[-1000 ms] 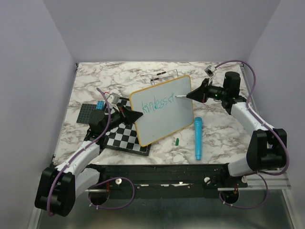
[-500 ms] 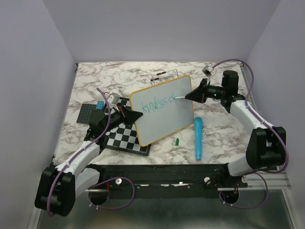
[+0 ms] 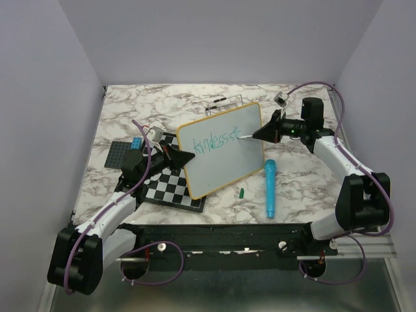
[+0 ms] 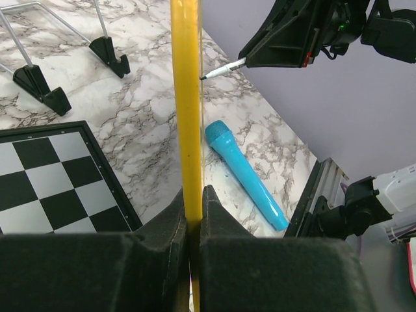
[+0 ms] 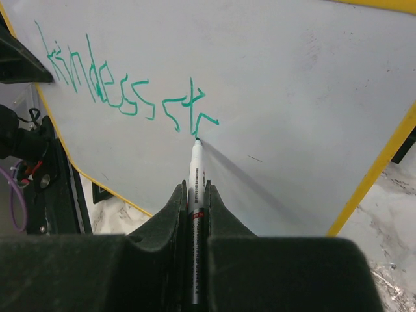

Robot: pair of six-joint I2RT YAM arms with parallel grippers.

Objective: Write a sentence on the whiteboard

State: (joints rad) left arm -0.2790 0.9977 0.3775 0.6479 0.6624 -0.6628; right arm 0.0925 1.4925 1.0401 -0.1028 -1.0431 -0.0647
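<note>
The whiteboard (image 3: 224,166), white with a yellow frame, stands tilted at mid-table. My left gripper (image 3: 185,156) is shut on its left edge; the yellow frame (image 4: 185,97) runs between the jaws. My right gripper (image 3: 259,134) is shut on a white marker (image 5: 197,170) whose green tip touches the board face (image 5: 292,78). The sentence (image 5: 123,91) reads "kindess st" plus a partial stroke in green, and also shows in the top view (image 3: 214,141). The marker shows in the left wrist view (image 4: 224,67).
A blue microphone (image 3: 269,188) lies right of the board, also in the left wrist view (image 4: 244,172). A green cap (image 3: 241,193) lies by the board's lower corner. A checkered board (image 3: 170,187) and a dark plate (image 3: 120,153) sit left. A wire stand (image 3: 224,103) is behind.
The marker tip has moved slightly right and down on the board, adding a stroke after "st". The left gripper and the board have stayed still.
</note>
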